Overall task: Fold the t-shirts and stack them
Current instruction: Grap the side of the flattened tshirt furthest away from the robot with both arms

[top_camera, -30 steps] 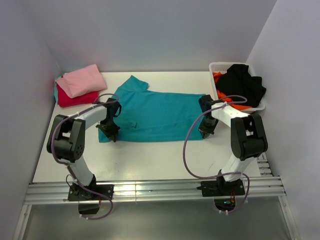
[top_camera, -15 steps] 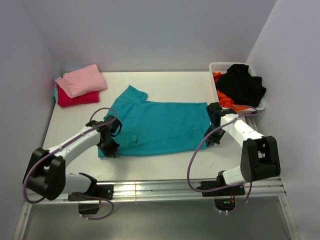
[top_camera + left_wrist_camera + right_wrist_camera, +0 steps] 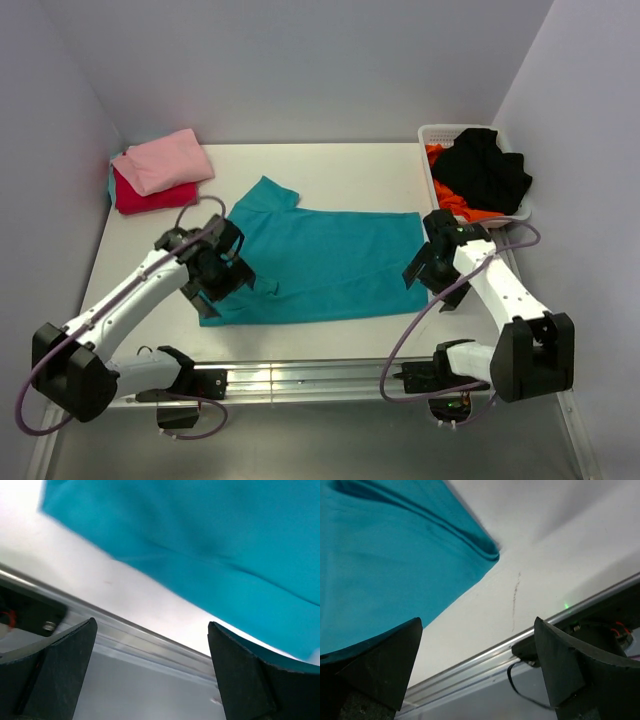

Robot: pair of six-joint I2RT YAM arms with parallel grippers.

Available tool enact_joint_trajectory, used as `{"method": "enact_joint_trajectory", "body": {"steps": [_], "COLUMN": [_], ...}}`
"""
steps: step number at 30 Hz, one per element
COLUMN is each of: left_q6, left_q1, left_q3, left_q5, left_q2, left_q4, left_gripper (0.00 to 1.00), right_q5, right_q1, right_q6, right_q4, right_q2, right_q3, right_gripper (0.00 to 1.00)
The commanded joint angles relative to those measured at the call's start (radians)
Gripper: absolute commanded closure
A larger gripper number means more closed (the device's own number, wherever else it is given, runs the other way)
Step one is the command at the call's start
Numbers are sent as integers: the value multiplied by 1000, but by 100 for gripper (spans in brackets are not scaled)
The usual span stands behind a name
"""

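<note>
A teal t-shirt (image 3: 320, 262) lies spread flat across the middle of the table, one sleeve pointing to the back left. My left gripper (image 3: 220, 290) hovers open over its near left corner, holding nothing. My right gripper (image 3: 428, 286) hovers open at the shirt's right edge, also holding nothing. In the left wrist view the teal cloth (image 3: 200, 545) lies beyond the open gripper (image 3: 152, 680). In the right wrist view the shirt's folded corner (image 3: 385, 555) lies beyond the open gripper (image 3: 477, 675). A folded pink t-shirt (image 3: 162, 159) lies on a red one (image 3: 150, 197) at the back left.
A white lattice basket (image 3: 438, 133) at the back right holds a black t-shirt (image 3: 485, 168) and an orange one (image 3: 450, 200). The metal rail (image 3: 300, 378) runs along the table's near edge, close to the shirt's hem. Walls close in the left, back and right sides.
Both grippers dragged the teal shirt toward the near edge, then opened and let go of it. Both arms now reach less far forward and stand off the cloth.
</note>
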Motion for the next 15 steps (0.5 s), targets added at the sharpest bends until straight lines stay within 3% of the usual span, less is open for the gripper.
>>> {"method": "enact_joint_trajectory", "body": {"steps": [1,5,9,11,12,15], "left_q6": [41,264,488,539,580,540], "left_q1": [-5,57,251,307,318,390], "left_q3": [240,558,837,1069,1156,1247], "left_q5": [-47,-49,121,144,150,265], "left_q2": [11,196,559,710,864,1041], "left_q4": [-80,27,177,168,156,234], "left_gripper": [1,1,1,1,1,4], "right_q5": [40,28,-6,-8,-11,8], "right_q1": [-8,-8,-8,-8,-8,-8], "right_q6": [27,-9,-45,-56,-60,-76], "right_q4": [-91,-50,-33,-30,-30,-44], "right_q2": [-48,7,116,163,176,231], "right_q3": [143,284,451,496,532,595], "right_gripper": [0,1,2,2,2,3]}}
